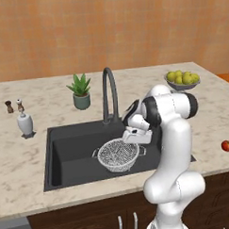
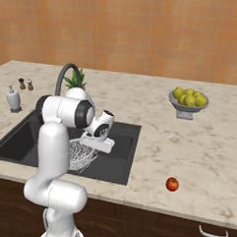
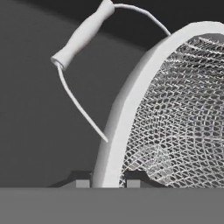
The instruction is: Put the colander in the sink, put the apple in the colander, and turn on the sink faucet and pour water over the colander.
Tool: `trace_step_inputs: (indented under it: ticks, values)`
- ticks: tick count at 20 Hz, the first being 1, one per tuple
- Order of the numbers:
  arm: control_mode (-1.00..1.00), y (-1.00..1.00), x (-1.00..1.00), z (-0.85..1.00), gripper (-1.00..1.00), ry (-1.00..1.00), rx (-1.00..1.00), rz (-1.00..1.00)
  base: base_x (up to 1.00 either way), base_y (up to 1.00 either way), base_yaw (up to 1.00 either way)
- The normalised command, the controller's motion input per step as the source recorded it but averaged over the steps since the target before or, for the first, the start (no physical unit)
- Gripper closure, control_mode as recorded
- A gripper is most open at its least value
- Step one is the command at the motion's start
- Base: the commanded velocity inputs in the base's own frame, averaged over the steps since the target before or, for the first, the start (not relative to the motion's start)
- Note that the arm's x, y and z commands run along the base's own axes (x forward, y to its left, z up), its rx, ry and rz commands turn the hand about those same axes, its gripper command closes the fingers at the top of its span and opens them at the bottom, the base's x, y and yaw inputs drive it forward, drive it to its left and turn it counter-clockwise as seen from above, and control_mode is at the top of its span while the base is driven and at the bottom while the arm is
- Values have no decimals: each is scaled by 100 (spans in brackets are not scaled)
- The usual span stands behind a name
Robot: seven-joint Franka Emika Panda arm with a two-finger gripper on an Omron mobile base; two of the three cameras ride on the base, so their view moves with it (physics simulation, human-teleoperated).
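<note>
One step of three is in hand: the colander (image 1: 118, 155) hangs over the sink (image 1: 66, 156), inside the basin's outline, toward its right side and just in front of the sink faucet (image 1: 109, 94). Whether it touches the sink floor I cannot tell. The gripper (image 3: 108, 183) is clenched on the colander's rim, one jaw on the outside of the white rim band and one on the mesh side, as the hand view shows, just beside one wire side handle (image 3: 83, 33).

To do this step well, I judge the colander should go straight down until its base sits flat on the sink floor, under the arch of the faucet so that a stream would fall into it, and the jaws should part only once the weight rests there. A rim grip at one edge can tip a light bowl, so the release should be gentle and the hand should rise clear without catching the handle.

The colander sits mouth up and roughly level. Being round it has no true long axis; the line through its two handles runs left to right along the sink.

The apple (image 1: 227, 146) lies on the surface well to the right, apart from the sink.
</note>
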Motion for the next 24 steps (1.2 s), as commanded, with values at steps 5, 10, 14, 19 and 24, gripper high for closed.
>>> trace_step_inputs:
  ticks: [5, 10, 14, 19, 24]
  values:
    - [-100, 15, 2, -22, 100, -7, 1, 7, 0, 0, 0]
    - [-100, 16, -22, -20, 100, -4, 9, 1, 0, 0, 0]
    - [-100, 20, -43, -16, 100, 0, 20, 0, 0, 0, 0]
    - [-100, 11, -29, -19, 100, -1, 14, 0, 0, 0, 0]
    - [-100, -2, -10, -27, 100, -10, 0, 8, 0, 0, 0]
